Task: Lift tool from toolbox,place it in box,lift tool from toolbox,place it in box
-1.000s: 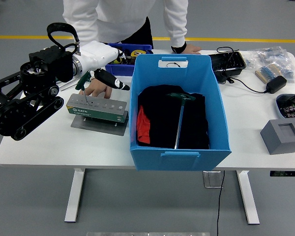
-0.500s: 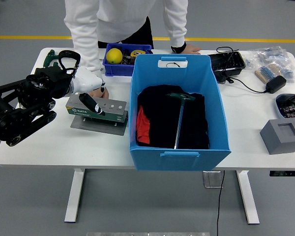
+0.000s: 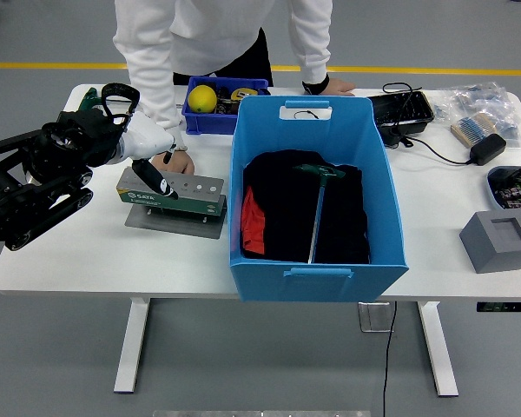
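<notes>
Looking down over the white table (image 3: 87, 252), we count one T-handle tool (image 3: 317, 213) lying in the big blue box (image 3: 317, 282), on the dark cloth there beside a red patch. Its long axis runs from the far side toward the near edge, with the green crossbar handle at the far end and the metal shaft pointing toward us. One grey-green toolbox (image 3: 181, 197) sits on a flat plate left of the box, its long side running left to right, with a row of small holes along its top. Our left hand (image 3: 148, 165) comes in from the left and rests over the toolbox's left end, dark fingers (image 3: 156, 182) pointing down onto it; whether they actually pinch a tool we cannot tell from here. One person stands at the far side, with one hand (image 3: 175, 160) just behind the toolbox and the other hand (image 3: 328, 86) planted on the table past the box.
</notes>
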Robot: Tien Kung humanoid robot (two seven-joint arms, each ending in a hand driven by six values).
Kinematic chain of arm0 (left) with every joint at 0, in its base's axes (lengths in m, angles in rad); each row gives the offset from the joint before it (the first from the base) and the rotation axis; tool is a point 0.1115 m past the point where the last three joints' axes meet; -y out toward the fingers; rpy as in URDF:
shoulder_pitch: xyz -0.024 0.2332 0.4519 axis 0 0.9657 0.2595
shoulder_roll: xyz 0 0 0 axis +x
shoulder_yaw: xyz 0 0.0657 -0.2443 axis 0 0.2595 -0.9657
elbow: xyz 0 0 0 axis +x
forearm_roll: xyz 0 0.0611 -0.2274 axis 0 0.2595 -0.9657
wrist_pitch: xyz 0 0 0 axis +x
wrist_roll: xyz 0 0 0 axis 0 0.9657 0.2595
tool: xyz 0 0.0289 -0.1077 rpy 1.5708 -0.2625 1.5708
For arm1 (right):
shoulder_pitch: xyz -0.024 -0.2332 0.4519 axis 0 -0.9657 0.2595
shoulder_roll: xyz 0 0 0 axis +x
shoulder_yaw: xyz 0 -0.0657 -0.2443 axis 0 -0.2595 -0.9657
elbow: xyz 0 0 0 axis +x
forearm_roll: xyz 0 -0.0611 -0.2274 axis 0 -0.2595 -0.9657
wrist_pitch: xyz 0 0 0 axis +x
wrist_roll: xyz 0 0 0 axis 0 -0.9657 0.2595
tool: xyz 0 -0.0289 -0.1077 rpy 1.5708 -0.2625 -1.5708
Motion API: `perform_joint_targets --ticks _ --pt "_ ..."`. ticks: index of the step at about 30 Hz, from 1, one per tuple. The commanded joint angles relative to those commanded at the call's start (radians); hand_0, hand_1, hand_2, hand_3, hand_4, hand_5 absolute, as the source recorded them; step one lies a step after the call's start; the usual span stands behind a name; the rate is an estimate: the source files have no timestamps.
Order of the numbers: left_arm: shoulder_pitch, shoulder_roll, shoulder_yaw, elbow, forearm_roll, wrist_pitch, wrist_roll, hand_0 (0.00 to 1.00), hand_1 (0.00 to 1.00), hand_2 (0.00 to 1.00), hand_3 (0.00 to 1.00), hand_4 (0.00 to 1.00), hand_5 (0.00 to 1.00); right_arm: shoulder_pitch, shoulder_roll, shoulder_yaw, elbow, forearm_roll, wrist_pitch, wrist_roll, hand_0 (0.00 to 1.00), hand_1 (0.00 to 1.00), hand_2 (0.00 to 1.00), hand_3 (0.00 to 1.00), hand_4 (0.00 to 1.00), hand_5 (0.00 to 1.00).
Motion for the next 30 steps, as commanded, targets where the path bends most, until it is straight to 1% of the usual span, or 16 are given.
perform_joint_targets --ticks 8,9,14,15,20,21,26,27,30 --pt "-0.008 -0.003 0.01 0.015 -0.001 -0.017 -0.003 0.854 0.724 0.624 0.579 0.998 0.822 0.001 -0.001 0.004 -0.001 -0.006 -0.001 -0.002 0.674 0.663 0.73 0.564 0.788 0.671" --pt "-0.008 -0.003 0.01 0.017 -0.001 -0.018 -0.004 0.856 0.71 0.608 0.538 0.998 0.835 0.001 -0.001 0.004 -0.001 -0.006 -0.001 -0.002 0.674 0.663 0.729 0.564 0.788 0.67" --pt "-0.01 -0.006 0.015 0.028 -0.001 -0.025 -0.002 0.856 0.71 0.608 0.538 0.998 0.835 0.001 -0.001 0.008 -0.001 -0.009 -0.002 -0.002 0.674 0.663 0.729 0.564 0.788 0.67" --pt "-0.011 -0.006 0.016 0.03 -0.001 -0.026 -0.002 0.859 0.686 0.577 0.504 0.998 0.836 0.001 -0.001 0.009 -0.001 -0.009 -0.002 -0.002 0.674 0.663 0.729 0.564 0.788 0.669" --pt "-0.011 -0.008 0.015 0.047 0.0 -0.035 0.003 0.859 0.686 0.577 0.504 0.998 0.836 0.002 0.0 0.008 -0.001 -0.009 -0.002 -0.002 0.674 0.663 0.729 0.564 0.788 0.669" --pt "-0.012 -0.009 0.015 0.049 -0.001 -0.038 0.005 0.859 0.646 0.52 0.468 0.998 0.832 0.002 0.0 0.008 -0.001 -0.009 -0.003 -0.003 0.673 0.663 0.73 0.564 0.787 0.668" --pt "-0.013 -0.01 0.013 0.061 -0.005 -0.042 0.009 0.859 0.646 0.52 0.468 0.998 0.832 0.001 0.001 0.009 0.0 -0.01 -0.004 -0.003 0.673 0.663 0.73 0.564 0.787 0.668" --pt "-0.013 -0.011 0.013 0.062 -0.005 -0.041 0.009 0.843 0.55 0.432 0.424 0.998 0.834 0.001 0.001 0.009 0.0 -0.011 -0.004 -0.004 0.674 0.664 0.73 0.565 0.789 0.669" --pt "-0.013 -0.014 0.015 0.074 -0.006 -0.04 0.009 0.843 0.55 0.432 0.424 0.998 0.834 -0.001 0.001 0.011 0.0 -0.014 -0.004 -0.004 0.674 0.664 0.73 0.565 0.789 0.669"
